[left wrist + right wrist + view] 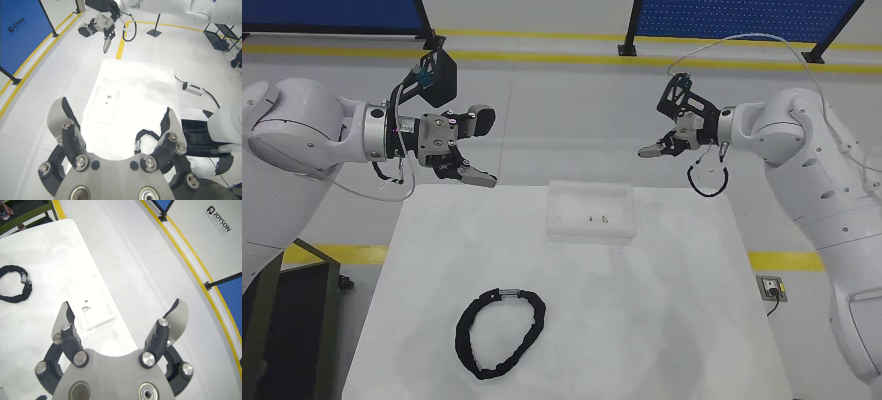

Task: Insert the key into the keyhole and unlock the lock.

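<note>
A black fabric-covered chain lock lies looped on the white table toward its near left, its metal cylinder at the loop's far side. A small key on a ring lies in a shallow white tray at the table's far middle. The key is flat on the tray floor beside a tiny dark speck. My left gripper hangs open above the table's far left corner, holding nothing. Off the far right corner, my right gripper is open and holds nothing too. Both are high above the tray.
A dark green cart stands by the table's left side. A grey power box with a cable lies on the floor to the right. Blue panels on black feet stand behind yellow floor lines.
</note>
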